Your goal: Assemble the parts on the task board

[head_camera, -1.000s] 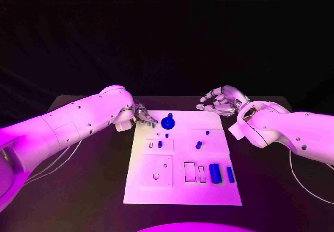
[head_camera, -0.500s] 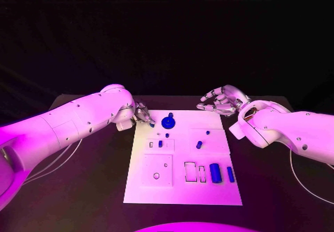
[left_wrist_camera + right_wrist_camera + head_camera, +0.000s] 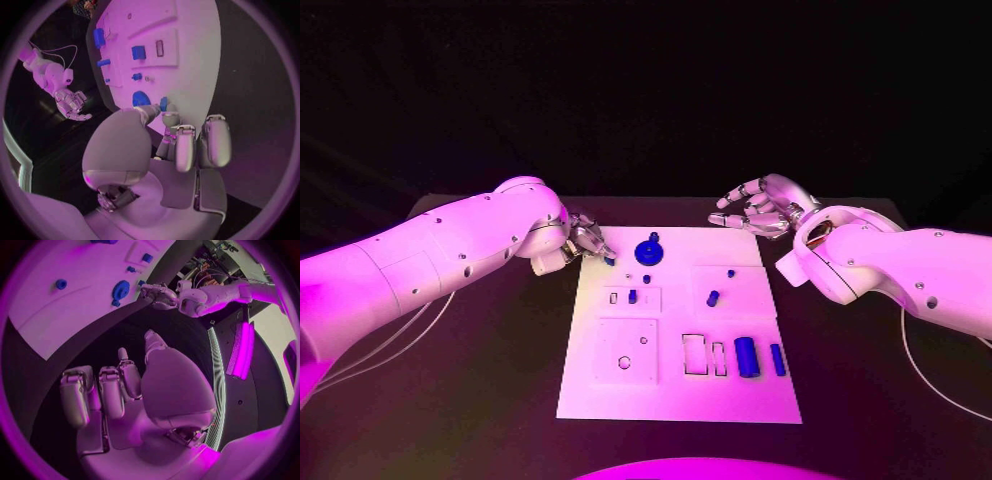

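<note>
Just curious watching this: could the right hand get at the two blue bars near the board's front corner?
Probably yes: the right hand is empty, hovering by the board's far edge, and nothing covers the blue bars.

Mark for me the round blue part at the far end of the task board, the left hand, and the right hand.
round blue part (image 3: pixel 648 253), head view, on its disc face.
left hand (image 3: pixel 586 240), head view, middle of the hand at the board's far left corner.
right hand (image 3: pixel 759 210), head view, on the palm.
</note>
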You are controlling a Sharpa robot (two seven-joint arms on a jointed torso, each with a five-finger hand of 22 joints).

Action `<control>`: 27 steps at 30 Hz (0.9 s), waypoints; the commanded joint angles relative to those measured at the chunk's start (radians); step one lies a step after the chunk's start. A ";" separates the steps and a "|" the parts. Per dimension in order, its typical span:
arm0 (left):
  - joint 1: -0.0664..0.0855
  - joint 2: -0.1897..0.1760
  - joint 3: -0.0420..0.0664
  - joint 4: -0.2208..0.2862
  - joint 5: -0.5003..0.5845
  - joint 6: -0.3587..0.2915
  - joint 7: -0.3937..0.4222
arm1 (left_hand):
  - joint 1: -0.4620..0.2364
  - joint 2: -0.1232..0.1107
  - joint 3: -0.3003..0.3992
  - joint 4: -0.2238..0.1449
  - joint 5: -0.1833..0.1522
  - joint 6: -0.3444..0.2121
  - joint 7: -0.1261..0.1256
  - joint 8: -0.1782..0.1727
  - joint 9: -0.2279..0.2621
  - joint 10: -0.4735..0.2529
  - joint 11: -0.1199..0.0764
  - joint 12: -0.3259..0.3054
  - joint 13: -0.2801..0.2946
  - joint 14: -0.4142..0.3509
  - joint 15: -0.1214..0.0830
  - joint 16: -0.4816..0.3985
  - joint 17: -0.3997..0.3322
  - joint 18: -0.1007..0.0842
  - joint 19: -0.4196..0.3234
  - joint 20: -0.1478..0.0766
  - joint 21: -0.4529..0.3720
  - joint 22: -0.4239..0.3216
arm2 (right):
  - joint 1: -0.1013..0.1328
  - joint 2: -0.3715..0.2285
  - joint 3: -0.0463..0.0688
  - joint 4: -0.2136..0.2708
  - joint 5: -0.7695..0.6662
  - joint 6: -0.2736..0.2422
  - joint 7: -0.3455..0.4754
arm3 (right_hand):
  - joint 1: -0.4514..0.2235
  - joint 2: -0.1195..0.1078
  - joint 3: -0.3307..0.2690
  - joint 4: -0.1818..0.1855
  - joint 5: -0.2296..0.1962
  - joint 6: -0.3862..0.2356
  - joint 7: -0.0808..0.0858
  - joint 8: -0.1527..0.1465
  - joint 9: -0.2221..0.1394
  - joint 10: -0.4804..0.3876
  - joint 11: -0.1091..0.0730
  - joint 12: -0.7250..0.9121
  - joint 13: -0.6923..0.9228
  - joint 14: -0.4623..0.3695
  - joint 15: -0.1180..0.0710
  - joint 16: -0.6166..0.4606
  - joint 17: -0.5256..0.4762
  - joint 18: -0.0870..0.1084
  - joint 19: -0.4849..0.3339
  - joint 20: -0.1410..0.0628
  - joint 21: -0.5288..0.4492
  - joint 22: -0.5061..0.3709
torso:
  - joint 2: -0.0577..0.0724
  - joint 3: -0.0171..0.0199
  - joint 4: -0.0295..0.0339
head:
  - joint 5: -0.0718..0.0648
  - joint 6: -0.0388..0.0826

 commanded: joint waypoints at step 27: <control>-0.038 -0.195 -0.023 0.366 -0.029 -0.155 -0.003 | -0.102 -0.064 0.238 -0.197 0.157 0.059 -0.024 0.030 0.044 0.100 -0.022 0.056 0.088 0.094 -0.022 0.005 0.230 -0.005 0.028 -0.018 0.023 0.035 | -0.001 -0.010 -0.001 0.000 -0.001 0.014 0.009 | -0.008 0.006 0.000 -0.002 0.009 0.005 -0.001 0.004 -0.002 0.000 -0.004 -0.002 0.061 0.095 -0.005 -0.004 0.220 -0.014 0.105 -0.004 0.005 0.263 | -0.007 0.0004 0.0077 | 0.010 -0.018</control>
